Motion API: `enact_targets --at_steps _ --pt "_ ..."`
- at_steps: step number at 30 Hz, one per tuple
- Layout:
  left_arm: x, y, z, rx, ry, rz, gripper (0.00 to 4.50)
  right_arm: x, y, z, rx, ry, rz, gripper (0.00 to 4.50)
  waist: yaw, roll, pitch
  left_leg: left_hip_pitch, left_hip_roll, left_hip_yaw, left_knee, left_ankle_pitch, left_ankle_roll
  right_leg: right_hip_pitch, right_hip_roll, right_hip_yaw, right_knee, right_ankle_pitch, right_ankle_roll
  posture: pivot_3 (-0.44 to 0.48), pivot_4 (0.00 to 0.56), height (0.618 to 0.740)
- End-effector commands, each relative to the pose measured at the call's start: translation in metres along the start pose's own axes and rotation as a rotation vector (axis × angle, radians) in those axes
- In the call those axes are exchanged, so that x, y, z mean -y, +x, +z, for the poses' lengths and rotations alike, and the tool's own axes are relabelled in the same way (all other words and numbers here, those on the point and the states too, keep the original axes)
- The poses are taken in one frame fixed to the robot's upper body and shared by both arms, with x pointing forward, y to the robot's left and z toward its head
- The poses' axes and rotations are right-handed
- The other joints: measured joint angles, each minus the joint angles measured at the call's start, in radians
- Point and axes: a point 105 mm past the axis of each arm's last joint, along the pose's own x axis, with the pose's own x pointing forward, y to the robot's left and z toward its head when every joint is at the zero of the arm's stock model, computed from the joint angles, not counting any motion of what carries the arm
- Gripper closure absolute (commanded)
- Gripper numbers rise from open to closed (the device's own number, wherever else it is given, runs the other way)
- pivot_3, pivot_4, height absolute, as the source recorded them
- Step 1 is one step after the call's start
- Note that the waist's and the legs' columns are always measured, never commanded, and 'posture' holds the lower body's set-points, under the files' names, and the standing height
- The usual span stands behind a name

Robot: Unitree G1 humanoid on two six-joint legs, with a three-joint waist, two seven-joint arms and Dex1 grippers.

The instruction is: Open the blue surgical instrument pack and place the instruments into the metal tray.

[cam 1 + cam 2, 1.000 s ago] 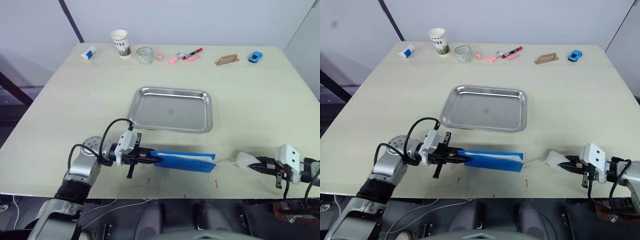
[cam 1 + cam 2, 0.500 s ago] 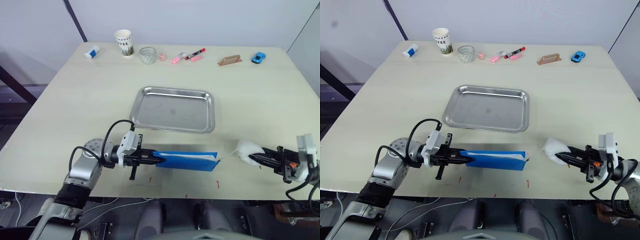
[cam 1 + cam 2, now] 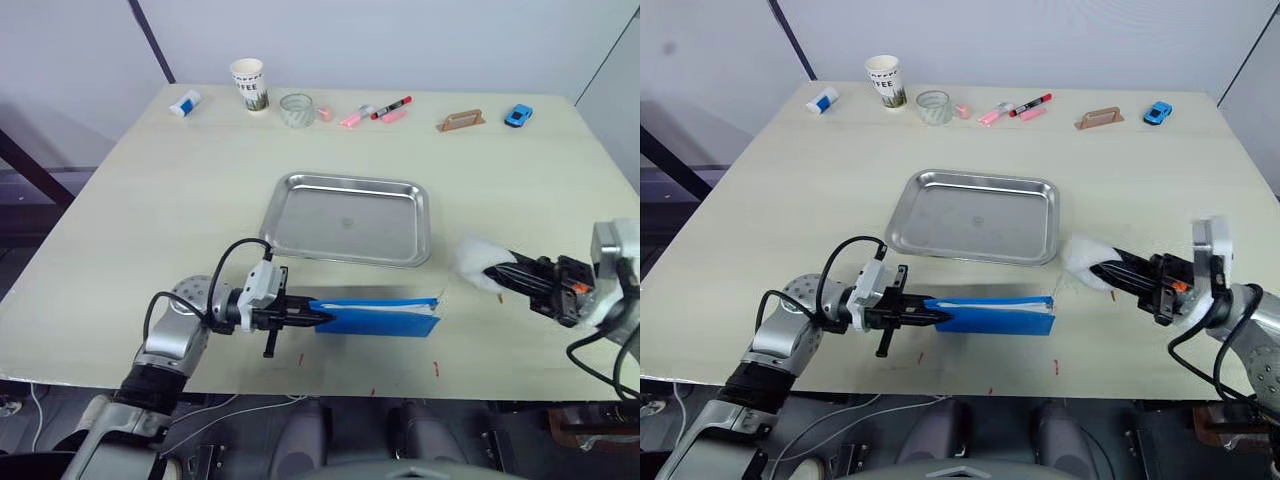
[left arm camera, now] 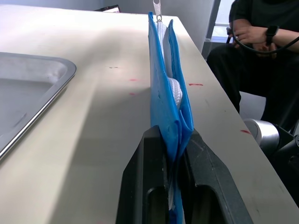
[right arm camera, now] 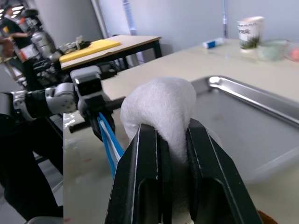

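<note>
While the left gripper [image 3: 308, 317] pinches one end of the blue surgical instrument pack [image 3: 378, 316] lying lengthwise before the metal tray [image 3: 348, 219], the right gripper [image 3: 1102, 268], clamping a white plush toy [image 3: 1081, 256], hangs nearest its far end.

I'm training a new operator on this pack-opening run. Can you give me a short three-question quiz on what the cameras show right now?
1. True or false: the metal tray already holds instruments.
2. What does the left gripper pinch?
A. a marker
B. the blue surgical instrument pack
C. the paper cup
3. Fill in: the right gripper is closed on a white ____ toy.

Key: 1 false, the tray is empty; 2 B; 3 plush.
</note>
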Motion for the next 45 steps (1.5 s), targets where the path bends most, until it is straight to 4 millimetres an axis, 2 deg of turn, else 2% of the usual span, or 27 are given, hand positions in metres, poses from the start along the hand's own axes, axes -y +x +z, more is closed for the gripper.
enact_targets --at_steps 1,6,12,16,20,26,31,39,40,43,44,45 --pt "0.005 0.004 -0.015 -0.068 -0.031 -0.029 4.5 -0.015 0.032 0.017 -0.025 -0.159 0.129 4.43 -0.001 0.0 0.0 0.0 0.0 0.0 0.0 0.0 0.0 0.0 0.0 0.0 0.0 0.0 0.0 0.0 0.15 0.728" --pt "0.004 0.006 -0.014 -0.068 -0.028 -0.038 4.5 -0.02 0.07 0.014 -0.069 -0.265 0.255 4.43 0.002 0.0 0.0 -0.001 0.0 -0.002 0.0 0.0 0.0 0.0 0.0 -0.001 0.0 0.0 0.0 0.0 0.15 0.728" --pt "0.002 0.008 -0.014 -0.067 -0.023 -0.039 4.5 -0.02 0.1 0.007 -0.109 -0.371 0.347 4.43 0.001 0.0 0.0 -0.001 0.0 -0.002 0.0 0.0 0.0 0.0 0.0 -0.001 0.0 0.0 0.0 0.0 0.15 0.728" --pt "0.0 0.01 -0.011 -0.05 -0.022 -0.029 4.5 -0.023 0.116 0.002 -0.125 -0.458 0.4 4.43 0.003 0.0 0.0 -0.002 0.0 -0.003 0.0 0.0 0.0 0.0 0.0 -0.002 0.0 0.0 0.0 0.0 0.15 0.728" --pt "-0.001 0.012 -0.011 -0.045 -0.022 -0.024 4.5 -0.026 0.126 0.006 -0.096 -0.498 0.426 4.43 0.004 0.0 0.0 -0.002 -0.001 -0.003 0.001 0.0 0.0 0.0 0.0 -0.002 0.0 0.0 0.0 0.0 0.15 0.728" --pt "-0.005 0.012 -0.005 -0.019 -0.016 0.003 4.5 -0.043 0.126 0.008 -0.079 -0.596 0.492 4.43 0.004 0.0 0.0 -0.002 -0.001 -0.003 0.001 0.0 0.0 0.0 -0.001 -0.003 0.0 0.0 0.0 0.0 0.15 0.728" --pt "-0.014 0.012 0.003 0.019 -0.019 0.035 4.5 -0.05 0.117 -0.011 -0.138 -0.73 0.548 4.43 0.003 0.0 0.0 -0.002 -0.001 -0.004 0.001 0.0 0.0 0.0 -0.001 -0.004 0.0 0.0 0.0 0.0 0.15 0.728" --pt "-0.015 0.014 0.003 0.012 -0.013 0.018 4.5 -0.055 0.107 -0.031 -0.166 -0.934 0.671 4.43 0.002 0.001 0.001 -0.002 -0.001 -0.004 0.001 0.0 0.0 0.0 0.0 -0.004 0.0 0.0 0.0 0.0 0.15 0.728" --pt "-0.016 0.014 0.003 0.012 -0.012 0.017 4.5 -0.055 0.105 -0.032 -0.165 -0.955 0.681 3.42 0.002 0.001 0.001 -0.002 -0.001 -0.004 0.001 0.0 0.0 0.0 0.0 -0.004 0.0 0.0 0.0 0.0 0.15 0.728" --pt "-0.016 0.013 0.004 0.009 -0.01 0.015 4.5 -0.055 0.096 -0.033 -0.144 -1.026 0.716 2.13 0.001 0.001 0.001 -0.002 -0.001 -0.004 0.001 0.0 0.0 0.0 0.0 -0.004 0.0 0.0 0.0 0.0 0.15 0.728" --pt "-0.016 0.013 0.004 0.007 -0.009 0.015 4.5 -0.054 0.092 -0.033 -0.129 -1.06 0.723 2.08 0.002 0.001 0.001 -0.002 -0.001 -0.004 0.001 0.0 0.0 0.0 0.0 -0.004 0.0 0.0 0.0 0.0 0.15 0.728" --pt "-0.016 0.012 0.004 0.005 -0.009 0.015 4.5 -0.054 0.09 -0.033 -0.117 -1.085 0.727 1.77 0.002 0.001 0.001 -0.002 -0.001 -0.004 0.001 0.0 0.0 0.0 0.0 -0.004 0.0 0.0 0.0 0.0 0.15 0.728"
